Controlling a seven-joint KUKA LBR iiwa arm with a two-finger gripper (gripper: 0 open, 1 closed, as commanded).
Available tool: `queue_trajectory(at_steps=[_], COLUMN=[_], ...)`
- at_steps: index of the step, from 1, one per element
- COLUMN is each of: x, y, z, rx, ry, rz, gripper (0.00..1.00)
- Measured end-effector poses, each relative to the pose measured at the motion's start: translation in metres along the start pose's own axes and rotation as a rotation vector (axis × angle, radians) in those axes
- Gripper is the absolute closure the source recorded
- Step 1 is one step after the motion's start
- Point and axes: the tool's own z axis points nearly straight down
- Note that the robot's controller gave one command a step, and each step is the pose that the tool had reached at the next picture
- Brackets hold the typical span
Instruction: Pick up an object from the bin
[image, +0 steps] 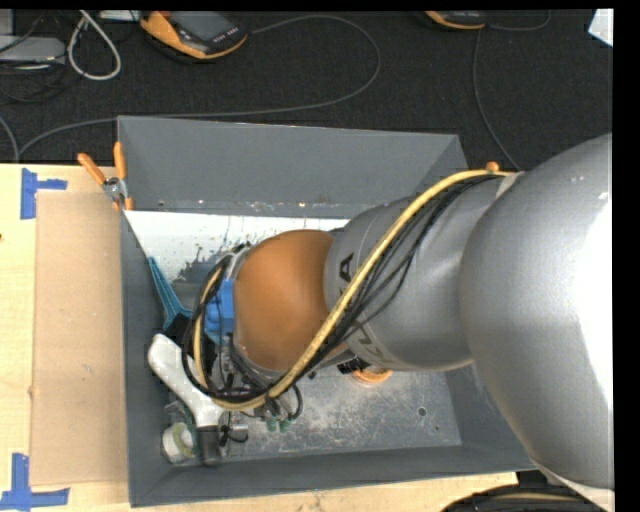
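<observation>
**A:** Which step is this?

**B:** The reach into the bin, I judge. The arm is low over the left half of the floor. Its end effector sits under the orange wrist cover, near the lower-left corner. I cannot tell whether it is released or clenched, because the cover and cables hide it.

**A:** What lies nearest?

**B:** A white curved piece is just beside it on the left. A small round greenish thing lies below that, by the front wall. A teal flat thing leans at the left wall, and a blue piece peeks out at the cover's edge. An orange thing shows under the arm, further right.

**A:** And the next move?

**B:** Probably closing on one of those corner pieces, then lifting straight up.

**A:** Room to move?

**B:** It is tight on the left and front, where both walls are near. The right part of the floor is bare, so any sideways shift should go that way.
</observation>
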Motion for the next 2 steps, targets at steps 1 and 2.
queue_trajectory(at_steps=[1,2], x=[-0.002,-0.002], y=[-0.002,0.022], z=[-0.005,0.043], rx=[-0.002,-0.001], ry=[-0.007,-0.002], rz=[0.007,-0.417], gripper=[0.0,0.0])
